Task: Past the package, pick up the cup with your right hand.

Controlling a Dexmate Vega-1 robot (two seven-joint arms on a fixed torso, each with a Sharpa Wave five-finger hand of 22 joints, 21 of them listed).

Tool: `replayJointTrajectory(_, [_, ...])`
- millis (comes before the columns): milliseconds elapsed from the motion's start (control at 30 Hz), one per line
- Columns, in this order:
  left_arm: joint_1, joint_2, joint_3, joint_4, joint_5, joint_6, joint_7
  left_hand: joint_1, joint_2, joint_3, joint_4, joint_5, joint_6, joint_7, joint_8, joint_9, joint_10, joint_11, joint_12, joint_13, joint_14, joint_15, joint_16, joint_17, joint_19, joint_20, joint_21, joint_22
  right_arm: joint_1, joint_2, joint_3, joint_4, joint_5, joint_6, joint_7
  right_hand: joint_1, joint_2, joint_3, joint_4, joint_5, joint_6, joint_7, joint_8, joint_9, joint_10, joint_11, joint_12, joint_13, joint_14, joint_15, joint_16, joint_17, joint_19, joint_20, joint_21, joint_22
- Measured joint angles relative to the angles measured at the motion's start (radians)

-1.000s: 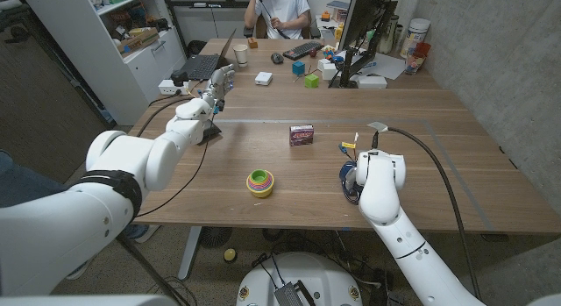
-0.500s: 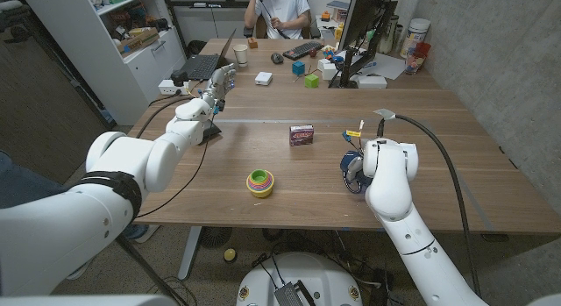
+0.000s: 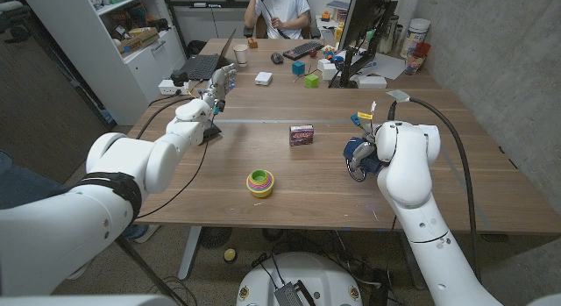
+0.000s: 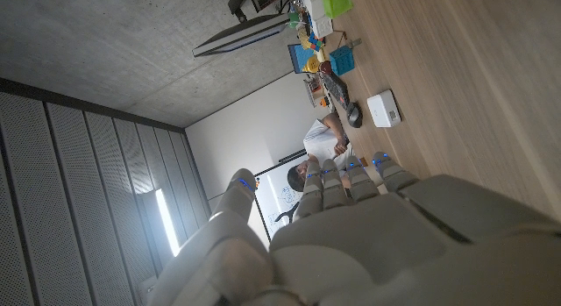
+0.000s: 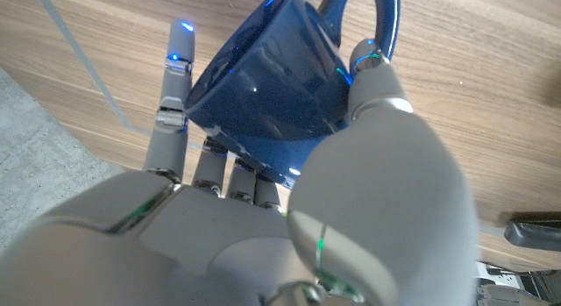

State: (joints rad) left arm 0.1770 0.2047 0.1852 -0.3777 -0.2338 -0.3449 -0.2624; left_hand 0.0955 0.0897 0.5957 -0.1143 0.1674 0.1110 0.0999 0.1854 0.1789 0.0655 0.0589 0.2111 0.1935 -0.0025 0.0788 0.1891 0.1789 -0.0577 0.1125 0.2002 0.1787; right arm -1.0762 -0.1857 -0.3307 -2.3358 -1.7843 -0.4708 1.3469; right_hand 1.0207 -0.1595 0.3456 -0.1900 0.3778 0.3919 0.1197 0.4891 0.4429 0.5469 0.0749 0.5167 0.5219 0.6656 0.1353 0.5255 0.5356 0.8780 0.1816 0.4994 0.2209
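Observation:
My right hand point(image 3: 374, 151) grips a dark blue cup point(image 3: 357, 152) and holds it above the table, right of the small purple package point(image 3: 301, 135). In the right wrist view the blue cup point(image 5: 263, 87) lies tilted in my right hand point(image 5: 351, 209), handle away from the palm, with the fingers point(image 5: 172, 104) along one side and the thumb against the other. My left hand point(image 3: 215, 87) is raised over the far left of the table with its fingers stretched out and nothing in it. The left wrist view looks along the palm of that left hand point(image 4: 368, 245).
A stack of nested coloured cups point(image 3: 259, 182) stands near the table's front middle. A black cable point(image 3: 188, 166) runs across the table's left side. On the far desk are a keyboard point(image 3: 302, 50), a monitor point(image 3: 364, 25) and small boxes, and a person point(image 3: 279, 8) sits behind it.
My right arm has risen, carrying the blue cup up level with the package. The left hand has stayed in place.

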Motion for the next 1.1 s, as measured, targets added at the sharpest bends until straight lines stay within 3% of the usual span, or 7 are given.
replayJointTrajectory(367, [0.000, -0.005, 0.002, 0.001, -0.001, 0.005, 0.001, 0.000, 0.000, 0.000, 0.000, 0.000, 0.000, 0.000, 0.000, 0.000, 0.000, 0.000, 0.000, 0.000, 0.000, 0.000, 0.000, 0.000, 0.000, 0.000, 0.000, 0.000, 0.005, 0.128, 0.088, -0.049, -0.021, 0.181, 0.022, 0.000, 0.000, 0.000, 0.000, 0.000, 0.004, 0.004, -0.002, 0.000, 0.004, 0.004, -0.002, 0.005, 0.004, 0.004, 0.004, 0.005, 0.000, 0.000, 0.015, 0.000])
replayJointTrajectory(500, [0.000, -0.005, 0.002, 0.002, 0.000, 0.013, 0.003, 0.000, 0.000, 0.000, 0.000, 0.000, 0.000, 0.000, 0.000, 0.000, 0.000, 0.000, 0.000, 0.000, 0.000, 0.000, 0.000, 0.000, 0.000, 0.000, 0.000, 0.000, 0.006, 0.228, 0.136, -0.067, -0.044, 0.273, 0.025, 0.000, 0.000, 0.000, 0.000, 0.000, 0.004, 0.004, -0.002, 0.000, 0.004, 0.004, -0.002, 0.005, 0.004, 0.004, 0.003, 0.010, 0.000, 0.000, 0.015, 0.000])
replayJointTrajectory(567, [0.000, -0.005, 0.002, 0.003, 0.000, 0.015, 0.004, 0.000, 0.000, 0.000, 0.000, 0.000, 0.000, 0.000, 0.000, 0.000, 0.000, 0.000, 0.000, 0.000, 0.000, 0.000, 0.000, 0.000, 0.000, 0.000, 0.000, 0.000, 0.008, 0.253, 0.146, -0.071, -0.052, 0.300, 0.026, 0.000, 0.000, 0.000, 0.000, 0.000, 0.004, 0.004, -0.003, 0.000, 0.004, 0.004, -0.002, 0.007, 0.005, 0.002, -0.001, 0.011, 0.000, 0.000, 0.022, 0.000])
replayJointTrajectory(600, [0.000, -0.005, 0.002, 0.004, 0.000, 0.017, 0.004, 0.000, 0.000, 0.000, 0.000, 0.000, 0.000, 0.000, 0.000, 0.000, 0.000, 0.000, 0.000, 0.000, 0.000, 0.000, 0.000, 0.000, 0.000, 0.000, 0.000, 0.000, 0.010, 0.298, 0.163, -0.079, -0.068, 0.354, 0.027, 0.000, 0.000, 0.000, 0.000, 0.000, 0.004, 0.004, -0.004, 0.000, 0.004, 0.004, -0.002, 0.009, 0.005, 0.002, -0.001, 0.012, 0.000, 0.000, 0.023, 0.000])
replayJointTrajectory(833, [-0.005, -0.006, 0.003, 0.008, 0.002, 0.030, 0.008, 0.000, 0.000, 0.000, 0.000, 0.000, 0.000, 0.000, 0.000, 0.000, 0.000, 0.000, 0.000, 0.000, 0.000, 0.000, 0.000, 0.000, -0.005, 0.005, 0.000, 0.000, 0.019, 0.417, 0.204, -0.099, -0.114, 0.484, 0.029, 0.000, 0.000, 0.000, 0.000, 0.004, 0.007, 0.007, -0.006, 0.000, 0.007, 0.000, -0.010, 0.009, 0.007, 0.000, -0.008, 0.014, 0.000, 0.000, 0.031, 0.000])
replayJointTrajectory(1100, [-0.012, -0.006, 0.002, 0.011, 0.006, 0.046, 0.012, 0.000, 0.000, 0.000, 0.000, 0.000, 0.000, 0.000, 0.000, 0.000, 0.000, 0.000, 0.000, 0.000, 0.000, 0.000, 0.000, 0.000, -0.006, 0.006, 0.000, 0.000, 0.028, 0.497, 0.230, -0.108, -0.147, 0.566, 0.030, 0.000, 0.000, 0.000, 0.000, 0.004, 0.007, 0.007, -0.009, 0.000, 0.007, 0.000, -0.012, 0.014, 0.007, 0.000, -0.012, 0.018, 0.000, 0.000, 0.047, 0.000])
